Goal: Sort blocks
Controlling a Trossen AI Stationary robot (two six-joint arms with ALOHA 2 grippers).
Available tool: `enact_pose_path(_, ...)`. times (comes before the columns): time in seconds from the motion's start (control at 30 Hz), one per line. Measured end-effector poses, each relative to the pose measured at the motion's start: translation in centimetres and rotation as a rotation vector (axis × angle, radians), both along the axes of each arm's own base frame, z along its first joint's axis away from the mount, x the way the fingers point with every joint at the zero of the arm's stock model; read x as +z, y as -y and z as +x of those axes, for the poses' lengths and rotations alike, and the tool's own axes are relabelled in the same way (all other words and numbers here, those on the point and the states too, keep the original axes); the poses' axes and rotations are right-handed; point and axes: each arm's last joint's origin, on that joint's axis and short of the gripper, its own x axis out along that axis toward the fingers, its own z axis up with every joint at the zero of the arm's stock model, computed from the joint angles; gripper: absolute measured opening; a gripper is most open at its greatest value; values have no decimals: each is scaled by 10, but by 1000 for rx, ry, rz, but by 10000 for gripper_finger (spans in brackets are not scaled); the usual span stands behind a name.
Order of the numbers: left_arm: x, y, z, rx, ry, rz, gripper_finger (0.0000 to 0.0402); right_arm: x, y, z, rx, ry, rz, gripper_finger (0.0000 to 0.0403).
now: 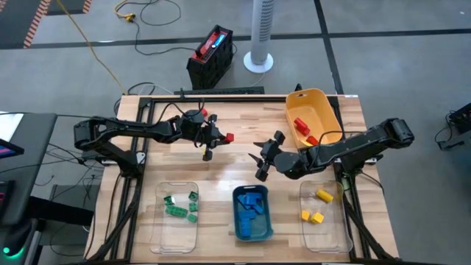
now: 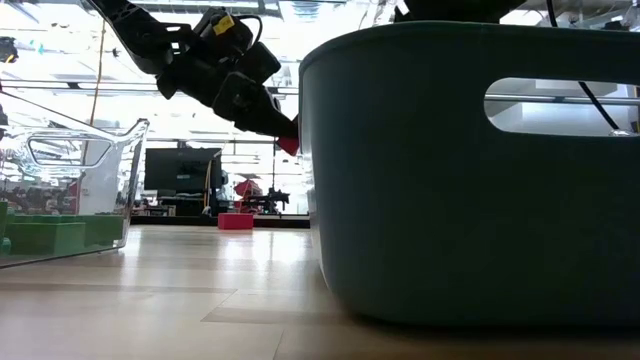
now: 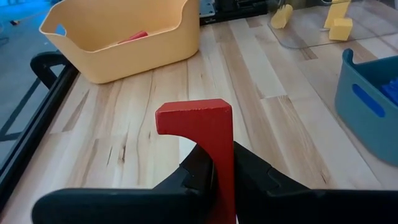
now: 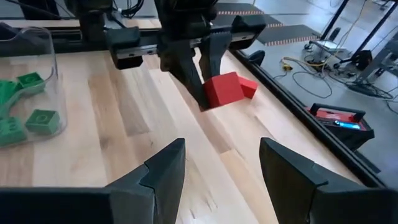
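Observation:
My left gripper (image 1: 223, 138) is shut on a red block (image 1: 229, 138) above the middle of the table; the same block shows in the left wrist view (image 3: 199, 121) and in the right wrist view (image 4: 222, 89). To its right, my right gripper (image 1: 261, 158) hangs open with nothing between its fingers (image 4: 221, 168), and it faces the held block. Red blocks (image 1: 303, 129) lie in the yellow bin (image 1: 324, 103) at the far right. Green blocks (image 1: 180, 206), blue blocks (image 1: 252, 210) and yellow blocks (image 1: 318, 207) lie in three bins along the near edge. My left gripper pinches the red block's two opposite sides (image 3: 214, 168) between its two fingers (image 3: 193, 177). The fingers come from the table's left, slanting a little downward. The block's free end (image 3: 193, 115) sticks out past the fingertips, and the block is lifted clear of the table.
Another red block (image 4: 247, 86) lies on the wood toward the far edge, also seen in the low view (image 2: 236, 221). The blue bin (image 2: 470, 170) fills the low view's right. A clear bin (image 2: 60, 235) stands at the near left. Bare wood (image 1: 243, 177) lies under both grippers.

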Motion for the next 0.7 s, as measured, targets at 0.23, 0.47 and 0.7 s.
enact_pose_path(0.23, 1, 0, 0, -20, 8, 52, 38, -2, -4, 1, 38, -2, 33, 216)
enact_pose_path(0.47, 13, 12, 9, -146, 154, 45, 38, -4, 2, 26, 55, 105, -91, 216)
enact_pose_path(0.7, 13, 34, 14, -231, 163, 76, 38, -2, 3, 38, 93, 173, -182, 218)
